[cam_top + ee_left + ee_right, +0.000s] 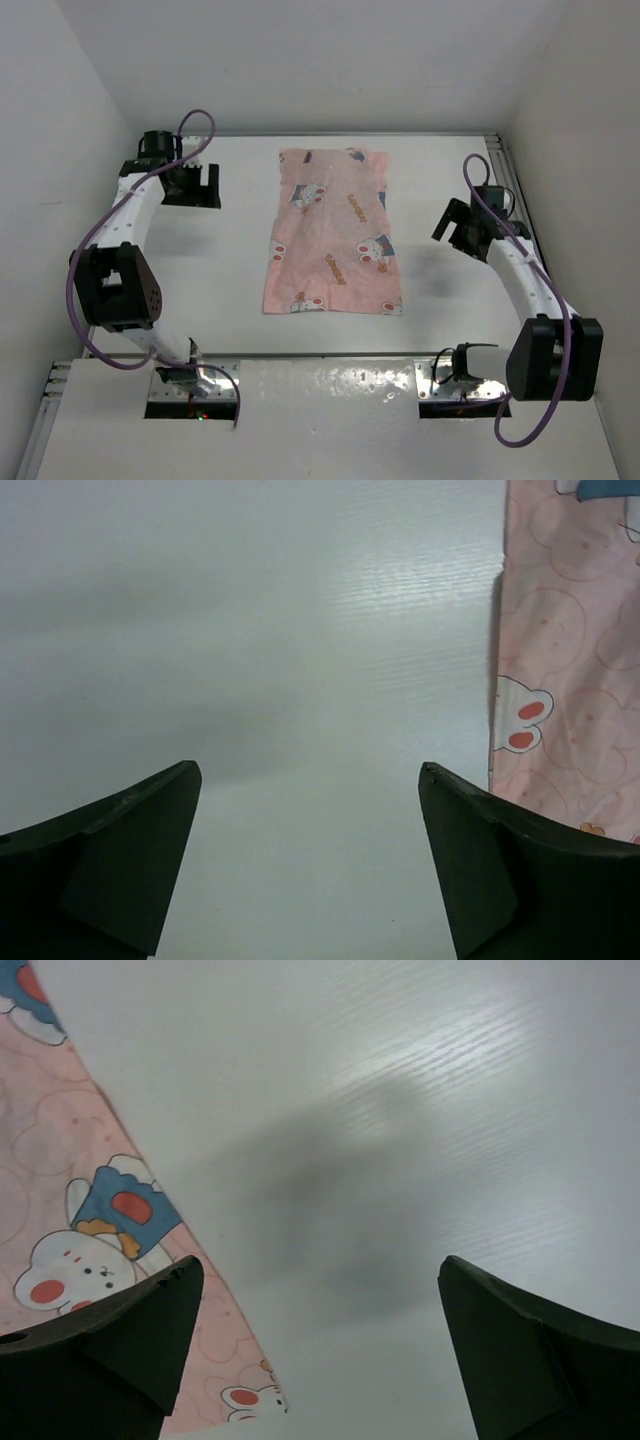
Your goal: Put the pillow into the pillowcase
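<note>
One pillowcase (333, 232) lying flat, orange lettering (356, 205) illegible, left fingers (110, 870) spread, right fingers (530, 1360) spread

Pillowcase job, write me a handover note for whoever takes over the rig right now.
The left end effector is open and empty, over the white table just left of the thin pink cloth pillowcase printed with cartoon figures.
The right end effector is open and empty, by the case's right edge.
The pillowcase lies flat mid-table, and neither arm touches it.
The pillow shows in no view, so I cannot tell whether it is inside the case.
Done: nothing can be confirmed.
Left: check the case for the pillow. If it is not there, find it and slide it in.
</note>
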Motion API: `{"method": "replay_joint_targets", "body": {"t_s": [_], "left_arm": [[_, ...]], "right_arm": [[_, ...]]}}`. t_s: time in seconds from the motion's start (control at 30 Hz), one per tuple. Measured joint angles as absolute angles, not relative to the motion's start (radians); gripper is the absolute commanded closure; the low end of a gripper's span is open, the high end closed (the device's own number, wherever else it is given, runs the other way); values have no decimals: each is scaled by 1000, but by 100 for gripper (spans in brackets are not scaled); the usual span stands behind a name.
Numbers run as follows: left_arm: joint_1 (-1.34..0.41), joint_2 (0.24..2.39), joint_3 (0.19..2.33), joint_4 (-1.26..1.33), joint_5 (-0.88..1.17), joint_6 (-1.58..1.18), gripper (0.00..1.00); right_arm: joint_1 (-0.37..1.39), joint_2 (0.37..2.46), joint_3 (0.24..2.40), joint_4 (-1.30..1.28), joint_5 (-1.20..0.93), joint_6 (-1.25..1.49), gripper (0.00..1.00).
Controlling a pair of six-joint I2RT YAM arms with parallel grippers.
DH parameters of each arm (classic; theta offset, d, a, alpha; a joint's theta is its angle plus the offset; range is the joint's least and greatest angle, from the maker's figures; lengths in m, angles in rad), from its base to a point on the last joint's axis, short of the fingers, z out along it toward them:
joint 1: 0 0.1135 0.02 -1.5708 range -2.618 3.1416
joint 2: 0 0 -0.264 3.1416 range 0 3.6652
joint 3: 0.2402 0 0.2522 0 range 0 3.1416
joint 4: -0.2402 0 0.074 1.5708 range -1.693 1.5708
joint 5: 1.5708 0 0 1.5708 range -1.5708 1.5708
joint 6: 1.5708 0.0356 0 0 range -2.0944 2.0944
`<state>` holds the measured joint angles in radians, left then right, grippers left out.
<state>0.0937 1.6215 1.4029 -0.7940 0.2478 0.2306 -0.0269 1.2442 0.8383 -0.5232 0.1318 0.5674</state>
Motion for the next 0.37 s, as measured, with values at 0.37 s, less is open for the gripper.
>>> {"method": "replay_joint_targets", "body": {"t_s": [0.37], "left_arm": [[151,1621,1403,-782,212,181,8]], "right_arm": [[-85,1235,850,-561,165,538,1]]}}
